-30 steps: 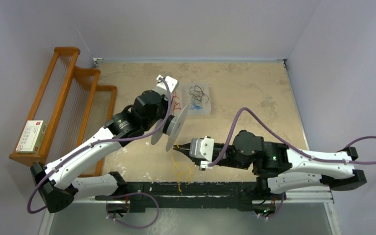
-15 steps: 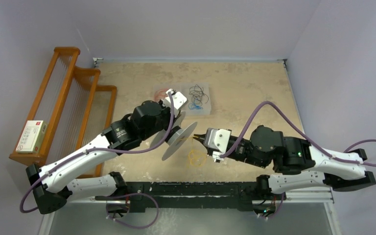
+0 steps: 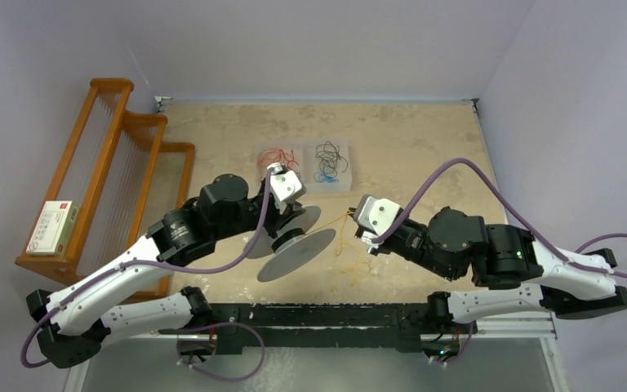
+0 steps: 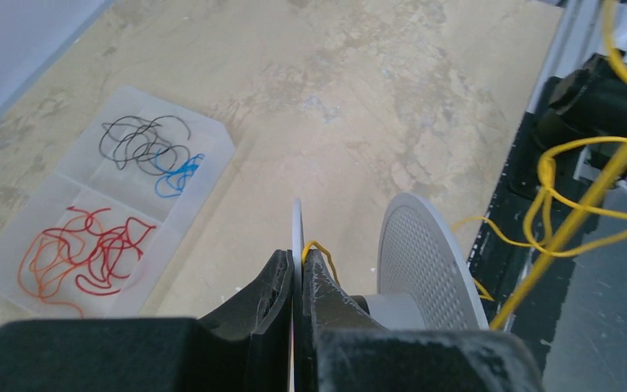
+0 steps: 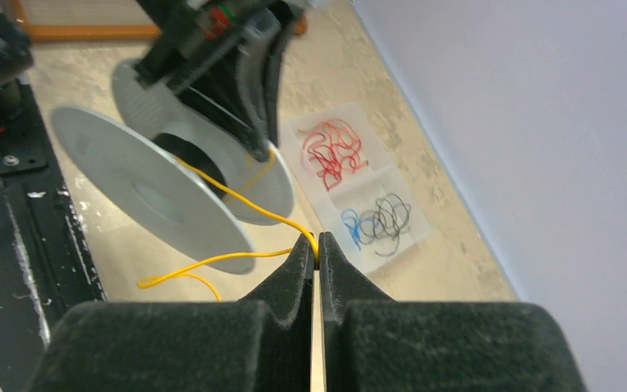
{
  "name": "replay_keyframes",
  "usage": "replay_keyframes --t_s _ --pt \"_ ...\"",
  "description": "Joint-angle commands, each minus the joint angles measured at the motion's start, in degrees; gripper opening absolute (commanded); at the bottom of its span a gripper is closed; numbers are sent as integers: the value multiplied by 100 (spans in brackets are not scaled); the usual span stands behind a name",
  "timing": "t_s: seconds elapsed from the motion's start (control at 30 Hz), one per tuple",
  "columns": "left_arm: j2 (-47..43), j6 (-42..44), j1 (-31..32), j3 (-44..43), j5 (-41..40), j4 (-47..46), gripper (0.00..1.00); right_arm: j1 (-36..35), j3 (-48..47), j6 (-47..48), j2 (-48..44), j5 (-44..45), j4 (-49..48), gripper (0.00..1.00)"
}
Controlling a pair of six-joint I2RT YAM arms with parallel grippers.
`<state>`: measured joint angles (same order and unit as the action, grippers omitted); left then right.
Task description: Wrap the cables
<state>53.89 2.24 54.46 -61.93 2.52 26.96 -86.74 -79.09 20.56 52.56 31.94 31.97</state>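
Winding under way: left gripper [image 4: 298,265] pinches a flange of the spool [image 3: 298,255]. Right gripper [image 5: 316,245] is clamped on the cable [image 5: 230,194] just right of the spool, with the strand running to the hub. Next, likely: let go of the cable with the right gripper.

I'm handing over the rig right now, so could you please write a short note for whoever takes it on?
Left claw: shut on the rim of the white spool.
Right claw: shut on the yellow cable, which runs to the spool's hub.
Done: cable led onto the hub; wound turns not discernible.
To do: wind on the loose loops trailing below.
Red wires and black and blue wires lie in the clear tray.
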Motion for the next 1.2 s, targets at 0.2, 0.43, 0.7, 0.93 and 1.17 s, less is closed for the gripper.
replay_keyframes --t_s 0.2,0.43,0.7,0.93,1.17 --pt "-582 -267 12 -328 1316 -458 0 -36 336 -1004 -529 1355 306 0" --pt "-955 -947 12 -211 1562 -1384 0 -35 1319 -1925 -1080 1508 168 0" --pt "-1192 -1715 12 -341 1283 -2401 0 -34 1823 -2634 -1021 1549 195 0" --pt "-1328 -1855 6 -375 9 -2729 0 -36 1890 -2130 -447 1138 -510 0" --pt "-1432 -1666 6 -444 -1559 -3101 0 -23 2237 -1858 -366 585 -1400 0"
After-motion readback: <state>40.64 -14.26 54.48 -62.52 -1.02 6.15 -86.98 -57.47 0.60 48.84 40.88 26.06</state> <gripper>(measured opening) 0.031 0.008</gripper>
